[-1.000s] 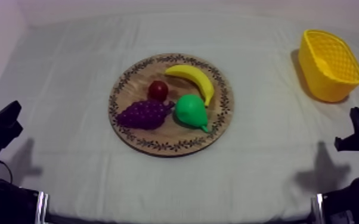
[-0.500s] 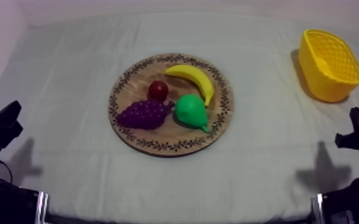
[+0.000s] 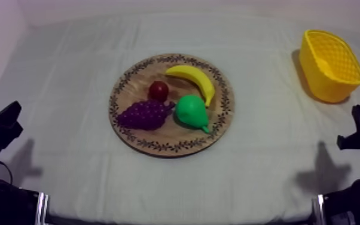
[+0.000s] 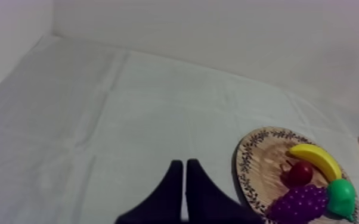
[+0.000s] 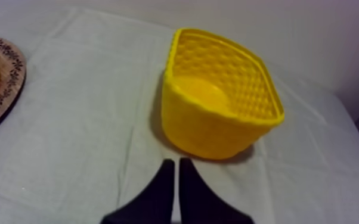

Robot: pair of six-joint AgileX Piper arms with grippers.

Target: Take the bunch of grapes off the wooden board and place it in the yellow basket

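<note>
Purple toy bunch of grapes lies on the round wooden board with its patterned rim, just beside the green pear. It looks light, stiff and knobbly, so a pinch across its fat middle seems best. Both the left gripper and the right gripper hover well above the table with fingers pressed together, and the yellow lattice basket stands well apart across bare grey-white cloth, with room aplenty.

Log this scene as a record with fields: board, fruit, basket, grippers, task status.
board: round wooden board, mid-table
fruit on it: bunch of grapes, banana, pear, small red fruit
basket: yellow basket, right side, apart from board
left gripper: shut, over cloth beside board
right gripper: shut, facing basket
task status: grapes on board, not yet picked
</note>
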